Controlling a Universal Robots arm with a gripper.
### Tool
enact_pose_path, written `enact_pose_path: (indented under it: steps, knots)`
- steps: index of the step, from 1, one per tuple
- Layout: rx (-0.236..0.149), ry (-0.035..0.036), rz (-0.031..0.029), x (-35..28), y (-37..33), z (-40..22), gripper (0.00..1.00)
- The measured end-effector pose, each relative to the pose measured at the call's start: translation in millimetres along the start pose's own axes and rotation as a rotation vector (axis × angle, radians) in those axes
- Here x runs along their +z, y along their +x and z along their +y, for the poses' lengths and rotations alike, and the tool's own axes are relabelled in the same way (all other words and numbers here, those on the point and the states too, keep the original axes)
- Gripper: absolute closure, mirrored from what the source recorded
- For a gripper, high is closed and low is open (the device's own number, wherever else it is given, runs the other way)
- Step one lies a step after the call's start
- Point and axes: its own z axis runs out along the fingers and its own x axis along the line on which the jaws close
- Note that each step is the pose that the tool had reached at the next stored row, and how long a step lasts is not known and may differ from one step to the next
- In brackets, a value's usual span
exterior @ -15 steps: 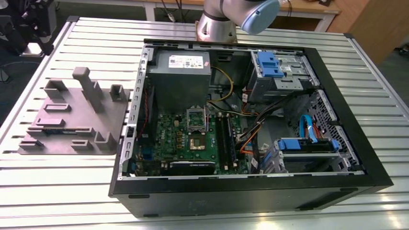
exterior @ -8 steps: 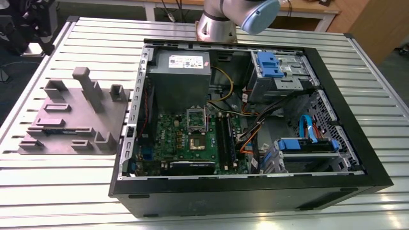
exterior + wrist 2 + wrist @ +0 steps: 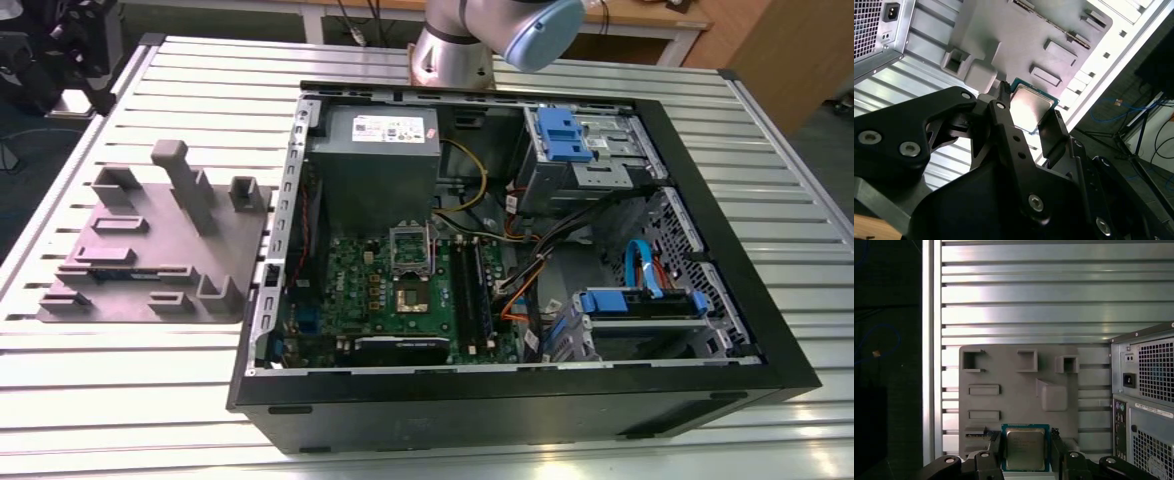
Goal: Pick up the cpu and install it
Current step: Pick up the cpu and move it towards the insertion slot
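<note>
The fingers point(image 3: 996, 449) are closed on the cpu point(image 3: 1025, 449), one against each of two opposite edges. The chip sits flat between them with its silver-grey metal top showing. In the second wrist view the same hold is seen from an angle: the cpu point(image 3: 1030, 111) is bridged between the two black fingers point(image 3: 1006, 120), and its thin green rim peeks out past them.

Beyond the fingers lies the grey moulded tray point(image 3: 1019, 390) on the slatted counter point(image 3: 1029, 290). The chip looks large against the tray, so I judge it is held clear of it rather than resting in a pocket. The computer case point(image 3: 1149, 390) stands off to one side of the fingers, beside the tray.

By my judgement the chip is very light and quite stiff, so it will not sag or flex in the grip. The metal top is smooth and the rim is thin, which gives the fingers little to bite on, and a slight tilt could let it slip. The underside contacts are likely the delicate part. The opposite edges of the rim, where it is held now, seem the right place, with only modest pressure
</note>
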Motion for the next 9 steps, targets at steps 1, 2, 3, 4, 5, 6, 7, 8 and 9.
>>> enact_pose_path:
  steps: [1, 2, 3, 4, 5, 6, 7, 8, 9]
  knots:
    - [0.000, 0.0000, 0.0000, 0.0, -2.4, 0.1, 0.53]
    - [0.000, 0.0000, 0.0000, 0.0, -4.4, 0.1, 0.53]
    - [0.000, 0.0000, 0.0000, 0.0, -4.5, 0.2, 0.53]
    - [0.000, 0.0000, 0.0000, 0.0, -4.6, 0.2, 0.53]
    - [0.000, 0.0000, -0.0001, 0.0, -4.8, 0.2, 0.53]
    - [0.000, -0.0001, -0.0001, 0.0, -5.0, 0.2, 0.53]
    - [0.000, -0.0001, -0.0001, 0.1, -5.1, 0.2, 0.53]
    - [0.000, 0.0000, -0.0001, 0.0, -5.3, 0.2, 0.53]
    - [0.000, 0.0000, 0.0000, 0.0, -5.5, 0.2, 0.53]
